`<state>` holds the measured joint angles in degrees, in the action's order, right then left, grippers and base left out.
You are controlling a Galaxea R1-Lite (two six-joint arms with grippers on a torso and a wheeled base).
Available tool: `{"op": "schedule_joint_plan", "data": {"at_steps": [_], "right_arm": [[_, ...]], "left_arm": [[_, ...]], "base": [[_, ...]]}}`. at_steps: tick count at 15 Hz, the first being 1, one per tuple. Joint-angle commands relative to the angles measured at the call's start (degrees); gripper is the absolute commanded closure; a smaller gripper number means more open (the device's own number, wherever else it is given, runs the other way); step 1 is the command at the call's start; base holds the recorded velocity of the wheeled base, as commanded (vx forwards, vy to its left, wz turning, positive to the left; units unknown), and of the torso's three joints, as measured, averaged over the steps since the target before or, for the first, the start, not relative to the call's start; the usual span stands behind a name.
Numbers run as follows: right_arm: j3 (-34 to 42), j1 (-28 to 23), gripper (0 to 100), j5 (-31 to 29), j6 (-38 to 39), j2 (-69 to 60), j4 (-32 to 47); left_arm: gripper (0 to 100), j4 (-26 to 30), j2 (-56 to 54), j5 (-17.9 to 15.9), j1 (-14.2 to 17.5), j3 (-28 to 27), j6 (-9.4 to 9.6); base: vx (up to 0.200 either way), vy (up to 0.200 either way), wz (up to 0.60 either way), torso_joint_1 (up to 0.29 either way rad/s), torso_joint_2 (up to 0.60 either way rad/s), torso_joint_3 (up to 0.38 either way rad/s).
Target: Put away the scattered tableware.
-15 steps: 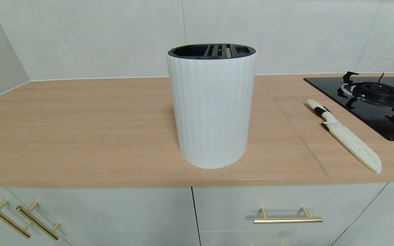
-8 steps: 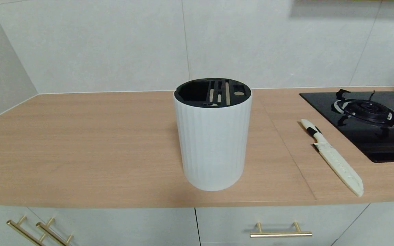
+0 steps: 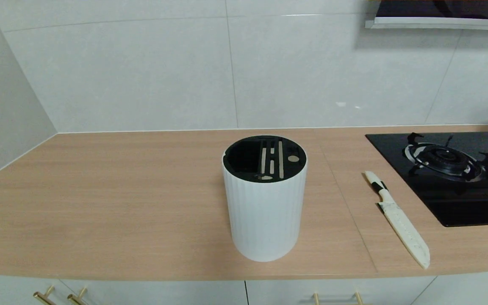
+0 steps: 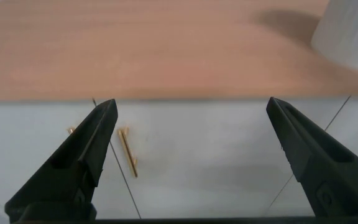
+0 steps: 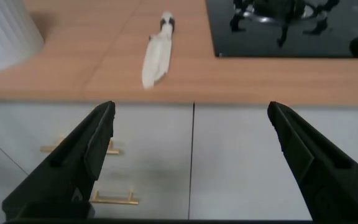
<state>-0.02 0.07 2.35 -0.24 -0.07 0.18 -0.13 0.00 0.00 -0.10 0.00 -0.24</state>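
A white ribbed cylindrical knife holder (image 3: 264, 199) with a black slotted top stands near the front middle of the wooden countertop (image 3: 112, 199). To its right lies a cream knife (image 3: 397, 218) with a black band on its handle, blade tip toward the counter's front edge. My left gripper (image 4: 191, 112) is open, hanging in front of the cabinet below the counter, with the holder (image 4: 350, 31) off to one side. My right gripper (image 5: 191, 112) is open too, in front of the cabinet doors, with the knife (image 5: 158, 53) on the counter beyond it.
A black gas hob (image 3: 447, 169) with a burner sits at the counter's right end, close to the knife. A range hood (image 3: 439, 17) hangs above it. White cabinets with gold handles (image 5: 110, 199) run below. Tiled walls close the back and left.
The head camera has risen, so the whole scene has slid down in the picture and the holder's top shows more fully. Holder and knife have not moved on the counter.
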Motion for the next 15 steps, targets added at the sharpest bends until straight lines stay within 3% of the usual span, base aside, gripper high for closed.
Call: {"op": "schedule_joint_plan", "data": {"at_steps": [1, 10, 15], "right_arm": [[0.0, 0.0, 0, 0.0, 0.0, 0.1, 0.0], [-0.1, 0.0, 0, 0.0, 0.0, 0.1, 0.0], [-0.1, 0.0, 0, 0.0, 0.0, 0.1, 0.0]], "left_arm": [[0, 0.0, 0.0, 0.0, 0.0, 0.0, -0.02], [0, 0.0, 0.0, 0.0, 0.0, 0.0, -0.02], [0, 0.0, 0.0, 0.0, 0.0, 0.0, -0.02]], "base": [[0.000, 0.000, 0.00, 0.251, -0.53, -0.290], [0.000, 0.000, 0.00, 0.269, -0.57, -0.304], [0.000, 0.000, 0.00, 0.137, -0.27, -0.139]]}}
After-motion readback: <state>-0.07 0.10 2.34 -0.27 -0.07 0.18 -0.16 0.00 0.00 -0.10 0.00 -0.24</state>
